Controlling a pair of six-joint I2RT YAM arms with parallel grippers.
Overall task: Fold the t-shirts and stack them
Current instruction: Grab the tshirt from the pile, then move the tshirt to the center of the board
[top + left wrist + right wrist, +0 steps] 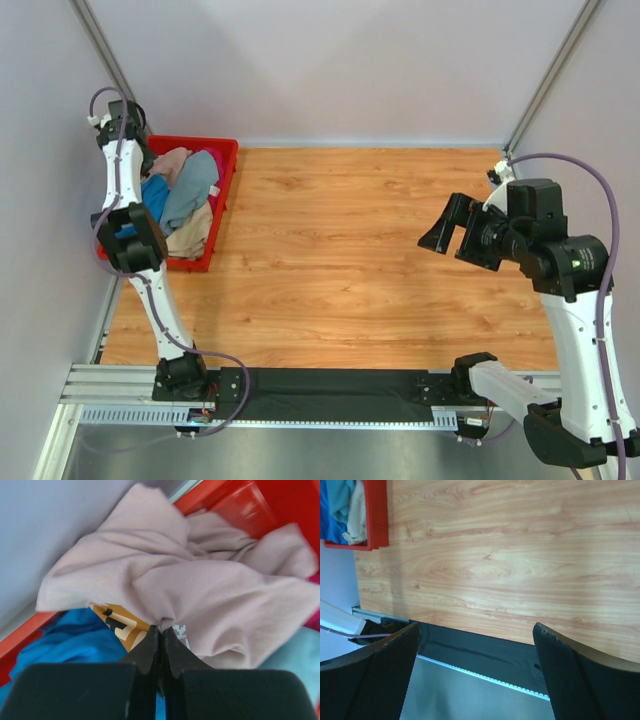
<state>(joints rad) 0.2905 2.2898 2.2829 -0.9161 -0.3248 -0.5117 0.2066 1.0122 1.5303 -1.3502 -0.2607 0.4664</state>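
1. Pinching a bunched fold of the dusty-pink t-shirt [200, 580], the left gripper [161, 630] is seen fully closed, its two black fingers pressed together with cloth caught at their tips.
2. The pink t-shirt is found inside the red crate [240, 500], heaped on top of the other garments and spreading away from the pinch towards the crate's far wall.
3. A bright blue t-shirt [65, 640] is seen lower in the crate, beneath the pink one and beside the closed fingers.
4. A strip of magenta cloth [312, 620] and a pale blue-grey garment [290, 655] are glimpsed on the other side of the crate.
5. A print [122, 625] of orange-brown, black and cream blocks is exposed under the pink cloth just beside the fingertips. No letters can be made out in it.
6. The right gripper [476, 627] is held wide open and grips nothing. It is positioned well apart from the crate, above the wooden table [520, 555].
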